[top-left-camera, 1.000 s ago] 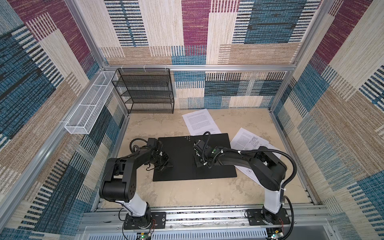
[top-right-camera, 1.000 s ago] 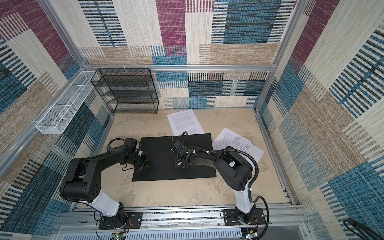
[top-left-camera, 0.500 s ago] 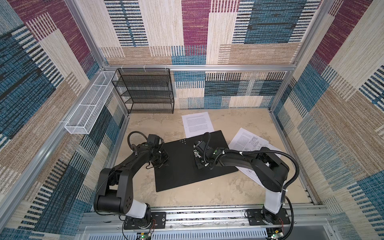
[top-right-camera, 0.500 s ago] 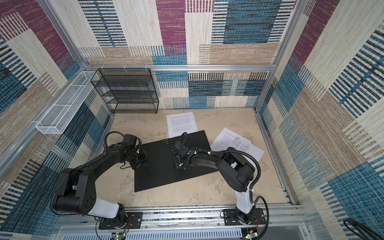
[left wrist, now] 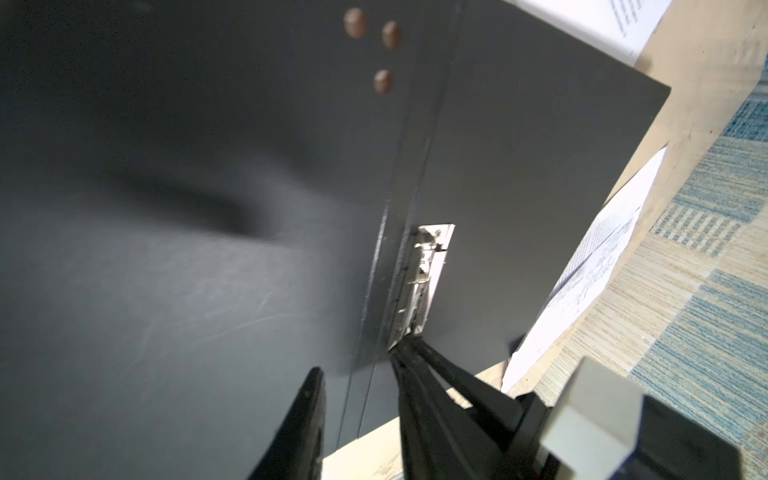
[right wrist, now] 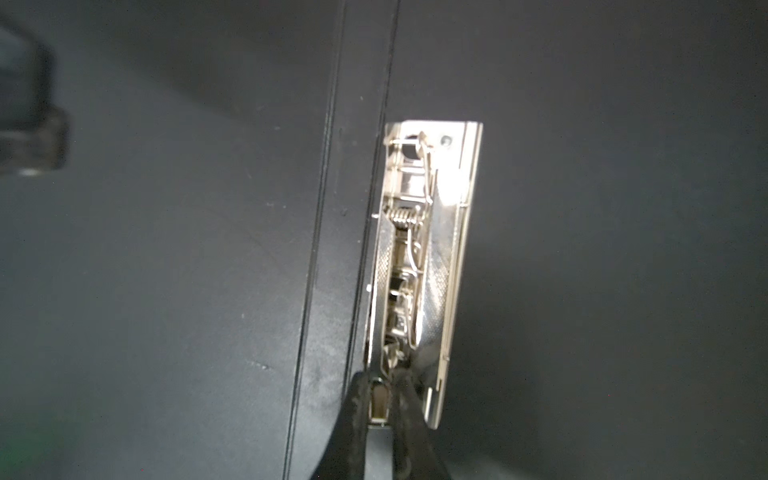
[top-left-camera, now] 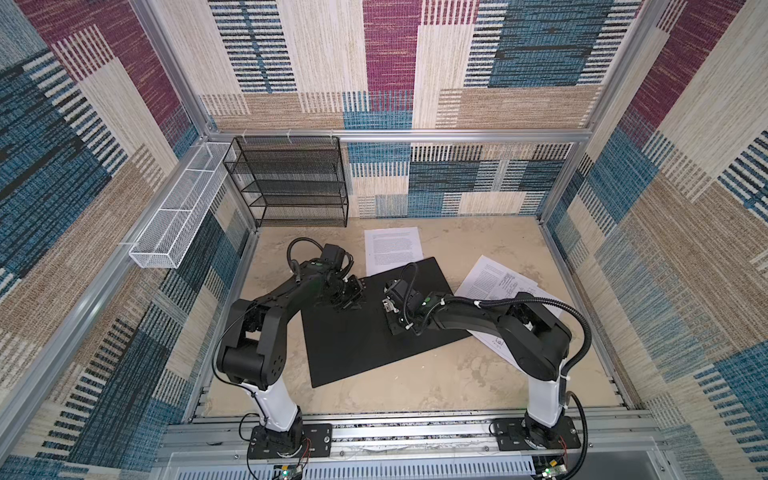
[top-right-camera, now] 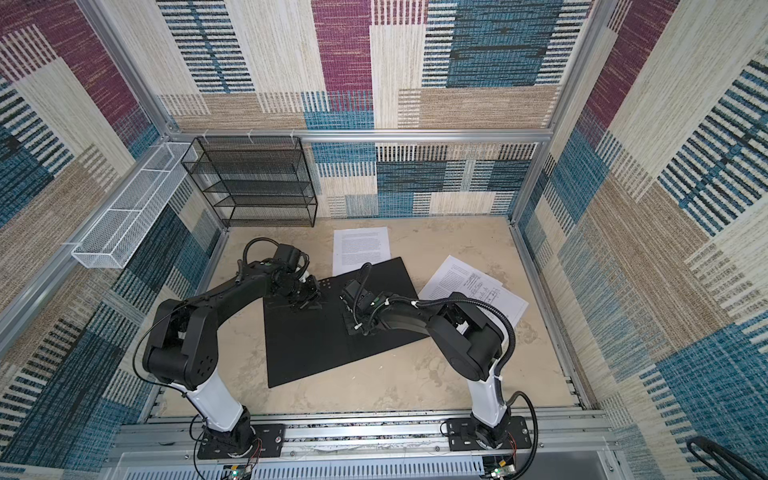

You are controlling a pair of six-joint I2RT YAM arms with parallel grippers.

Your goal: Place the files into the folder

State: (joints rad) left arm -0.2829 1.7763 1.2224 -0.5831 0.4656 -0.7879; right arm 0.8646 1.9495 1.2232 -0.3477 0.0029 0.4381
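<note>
The folder (top-left-camera: 365, 349) (top-right-camera: 316, 349) lies open and skewed on the table, black inside up. My right gripper (right wrist: 380, 386) (top-left-camera: 387, 306) is shut on the lower end of its metal spine clip (right wrist: 424, 249) (left wrist: 422, 274). Over the folder's left half, my left gripper (left wrist: 357, 372) (top-left-camera: 353, 301) (top-right-camera: 309, 300) stands open with nothing between its fingers. One file with dense text (top-left-camera: 392, 247) (top-right-camera: 361, 245) lies behind the folder, its near edge under the folder's corner. More files with drawings (top-left-camera: 494, 282) (top-right-camera: 469, 282) lie to the right, partly under my right arm.
A black wire-mesh rack (top-left-camera: 291, 183) stands against the back wall at the left. A white wire basket (top-left-camera: 178, 212) hangs on the left wall. Aluminium frame rails (top-left-camera: 557, 266) border the table on all sides.
The folder has swung round, its right end going toward the back. My left gripper has opened, lifted off the folder's left half and now stands over the folder. The right gripper stays shut on the clip.
</note>
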